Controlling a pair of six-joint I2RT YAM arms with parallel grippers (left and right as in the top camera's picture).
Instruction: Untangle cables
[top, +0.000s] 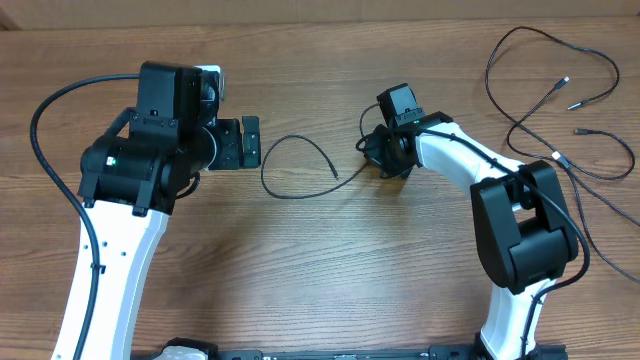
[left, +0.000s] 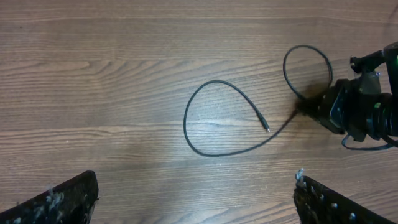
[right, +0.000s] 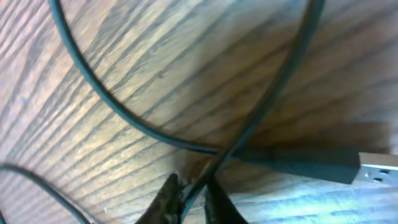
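Black cable (left: 185, 124), we judge limp and light; our right fingers (right: 219, 202) pinch its thin cord, left fingers (left: 65, 199) spread wide.

A brown wood-grain table (top: 330, 260) is being used as the sole support. A thin black cable (left: 185, 127) is being carried flat on it near the middle. It is being held in an open loop by its own curl, and its small plug (left: 263, 124) is being rested on the wood inside that loop. Toward the far right corner, several more cables (top: 510, 122) are being borne in loose, crossing curves, well apart from the loop, with silver-tipped ends being shown among them.
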